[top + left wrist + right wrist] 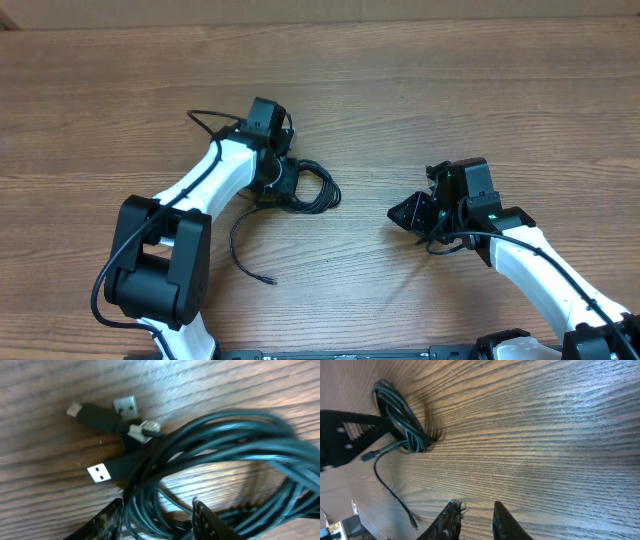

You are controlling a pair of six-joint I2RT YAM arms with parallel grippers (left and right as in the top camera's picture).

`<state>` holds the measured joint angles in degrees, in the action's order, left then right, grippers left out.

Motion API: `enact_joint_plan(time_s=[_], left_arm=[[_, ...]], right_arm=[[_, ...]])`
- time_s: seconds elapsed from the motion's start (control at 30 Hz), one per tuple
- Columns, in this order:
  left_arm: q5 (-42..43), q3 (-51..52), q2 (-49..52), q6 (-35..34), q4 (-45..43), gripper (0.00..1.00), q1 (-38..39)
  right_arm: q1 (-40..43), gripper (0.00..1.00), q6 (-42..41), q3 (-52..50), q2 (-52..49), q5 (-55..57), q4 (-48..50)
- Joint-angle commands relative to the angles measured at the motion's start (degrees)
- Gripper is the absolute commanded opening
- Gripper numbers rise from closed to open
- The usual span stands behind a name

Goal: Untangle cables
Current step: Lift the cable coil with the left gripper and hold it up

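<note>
Table [450, 90]: brown wood-grain laminate, matte, with fine straight streaks.

The cables [312, 190] lie left of centre, coiled into a loose oval bundle of thin, glossy black round cord. In the right wrist view the same bundle [402, 422] stands up slightly off the wood. A single loose tail [238, 240] curves off toward the near side and ends in a small dark plug.

Left wrist view: several connector ends fan out to the left of the coil. One is a flat USB plug [99, 473] with a silvery metal shell on a black moulded body. Farther away lies a second black plug [92, 412] with a pale tip. Two small pale connectors sit between them, their type unclear because of blur.

Left gripper [156, 507]: black fingers stand part-way apart, astride the bundle, with strands filling the gap. I cannot tell whether they press on the cord.

Right gripper [475, 506]: well to the right of the bundle, low over bare wood. Its fingers are slightly parted by a narrow gap with nothing between them.
</note>
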<state>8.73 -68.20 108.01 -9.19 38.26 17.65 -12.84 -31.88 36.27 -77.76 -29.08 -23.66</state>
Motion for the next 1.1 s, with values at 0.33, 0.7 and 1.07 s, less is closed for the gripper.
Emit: enact_joint_plan(time_s=[0.33,0.7,1.07], left_arm=[[0.55,6.23,0.33,0.02,-9.86,0.04,0.39],[0.76,6.23,0.33,0.04,-10.16,0.06,0.37],[0.74,6.23,0.33,-0.02,-10.45,0.06,0.22]], right_arm=[[-0.33,0.94,0.48,1.18,0.20,0.96,0.04],[-0.33,1.00,0.46,1.18,0.20,1.01,-0.26],[-0.33,1.00,0.46,1.18,0.20,1.01,-0.26]])
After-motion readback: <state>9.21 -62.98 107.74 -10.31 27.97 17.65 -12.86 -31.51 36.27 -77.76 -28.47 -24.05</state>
